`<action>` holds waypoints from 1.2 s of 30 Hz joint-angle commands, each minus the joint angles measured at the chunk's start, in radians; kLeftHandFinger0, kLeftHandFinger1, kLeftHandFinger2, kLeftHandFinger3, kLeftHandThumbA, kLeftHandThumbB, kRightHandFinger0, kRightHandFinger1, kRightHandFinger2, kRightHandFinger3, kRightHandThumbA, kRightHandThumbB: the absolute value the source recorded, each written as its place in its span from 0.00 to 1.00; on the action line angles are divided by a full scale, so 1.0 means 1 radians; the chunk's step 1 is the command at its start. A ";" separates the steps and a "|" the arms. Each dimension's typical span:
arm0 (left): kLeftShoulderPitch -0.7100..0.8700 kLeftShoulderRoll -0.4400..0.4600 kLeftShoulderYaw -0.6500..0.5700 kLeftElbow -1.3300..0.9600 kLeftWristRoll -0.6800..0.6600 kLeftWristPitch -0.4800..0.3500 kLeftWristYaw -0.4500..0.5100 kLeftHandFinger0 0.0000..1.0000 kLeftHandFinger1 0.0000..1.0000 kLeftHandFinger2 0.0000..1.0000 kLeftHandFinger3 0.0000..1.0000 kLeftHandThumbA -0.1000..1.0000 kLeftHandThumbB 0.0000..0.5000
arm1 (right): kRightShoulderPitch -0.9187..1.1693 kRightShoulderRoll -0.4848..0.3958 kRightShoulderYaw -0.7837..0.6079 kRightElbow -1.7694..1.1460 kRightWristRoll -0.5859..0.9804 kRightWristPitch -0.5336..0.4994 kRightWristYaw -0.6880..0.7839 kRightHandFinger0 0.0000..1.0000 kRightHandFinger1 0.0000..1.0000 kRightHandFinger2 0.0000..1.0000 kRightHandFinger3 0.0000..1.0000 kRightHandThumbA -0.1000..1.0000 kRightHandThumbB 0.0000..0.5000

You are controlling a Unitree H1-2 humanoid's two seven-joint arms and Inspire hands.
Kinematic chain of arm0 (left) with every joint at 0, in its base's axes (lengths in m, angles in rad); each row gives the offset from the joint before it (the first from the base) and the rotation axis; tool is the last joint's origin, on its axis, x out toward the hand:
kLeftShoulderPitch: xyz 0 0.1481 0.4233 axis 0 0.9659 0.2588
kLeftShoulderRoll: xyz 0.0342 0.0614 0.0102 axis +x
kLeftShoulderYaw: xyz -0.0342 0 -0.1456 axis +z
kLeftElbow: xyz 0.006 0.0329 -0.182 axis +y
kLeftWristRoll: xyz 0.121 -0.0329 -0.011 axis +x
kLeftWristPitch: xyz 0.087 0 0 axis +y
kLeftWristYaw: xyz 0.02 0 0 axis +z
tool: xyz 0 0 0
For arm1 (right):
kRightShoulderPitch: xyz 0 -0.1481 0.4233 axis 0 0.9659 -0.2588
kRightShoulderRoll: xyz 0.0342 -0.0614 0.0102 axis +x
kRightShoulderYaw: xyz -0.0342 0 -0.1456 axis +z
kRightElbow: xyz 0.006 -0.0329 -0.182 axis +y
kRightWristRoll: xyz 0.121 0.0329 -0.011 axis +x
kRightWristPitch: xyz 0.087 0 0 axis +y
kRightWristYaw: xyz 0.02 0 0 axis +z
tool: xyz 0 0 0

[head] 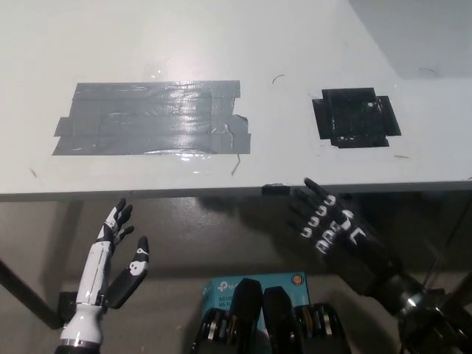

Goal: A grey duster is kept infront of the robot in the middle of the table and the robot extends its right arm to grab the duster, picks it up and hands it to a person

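Two robot hands are in view, and neither holds anything. The right robot hand (335, 232) is black, sits just in front of the near edge of the counter (221, 44), and has its fingers spread apart with the palm empty. Its fingertips (310, 184) lie close to the counter edge. The left robot hand (118, 254) is white, rests low at the lower left, clear of the counter, with fingers apart and nothing in its grasp.

Task object: the grey duster is not visible anywhere in the head view. No person's hand is visible either. On that evidence the handover appears complete, but this is a judgement only; the duster's location cannot be confirmed.

Counter surface: a grey tape patch (155, 118) lies left of centre, and a black tape patch (356, 118) lies to its right, well apart from it. Both are flat and carry nothing.

Hazards from this state:
- Moving the right robot hand forward and down risks striking the top or lip of the counter, because the fingertips sit close to the edge.
- Closing or reaching again yields an empty grasp, as no object is present.
- A box (254, 282) on the floor lies below the arms; lowering the right arm carelessly may contact it.
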 commanded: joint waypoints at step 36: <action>0.082 0.036 -0.054 -0.022 0.022 -0.039 0.015 1.00 1.00 1.00 1.00 1.00 0.70 | 0.106 0.043 -0.044 0.050 -0.762 -0.467 -0.121 1.00 1.00 1.00 1.00 1.00 0.81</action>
